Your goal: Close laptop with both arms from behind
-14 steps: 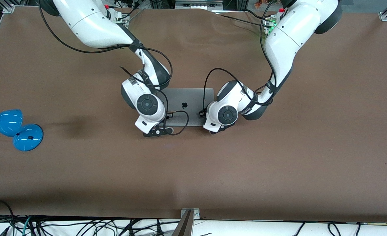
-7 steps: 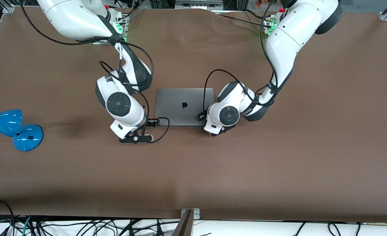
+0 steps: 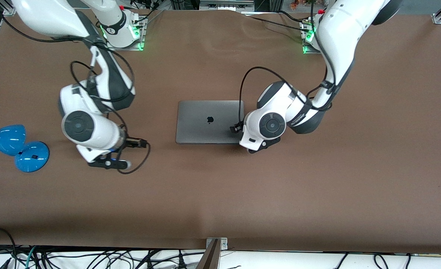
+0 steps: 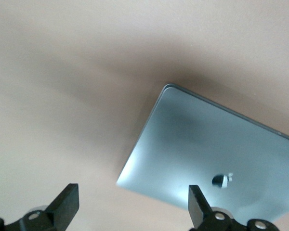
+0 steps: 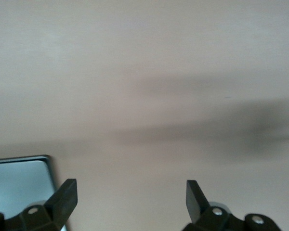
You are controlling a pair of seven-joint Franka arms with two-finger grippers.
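Observation:
The grey laptop (image 3: 209,121) lies shut and flat at the middle of the table, its dark apple logo facing up. My left gripper (image 3: 259,145) is open over the table beside the laptop's edge toward the left arm's end. In the left wrist view the gripper (image 4: 132,199) is open and empty above the lid (image 4: 207,154). My right gripper (image 3: 105,160) is open over bare table, well off the laptop toward the right arm's end. In the right wrist view the gripper (image 5: 130,195) is open and empty, with one laptop corner (image 5: 19,180) showing.
A blue desk lamp (image 3: 15,145) lies at the right arm's end of the table. The brown table top (image 3: 220,194) stretches toward the front camera. Cables and a metal bracket (image 3: 215,248) sit at the table's near edge.
My right arm has swung off the laptop toward the right arm's end of the table. My left arm has drawn a little off the lid. The laptop stays shut.

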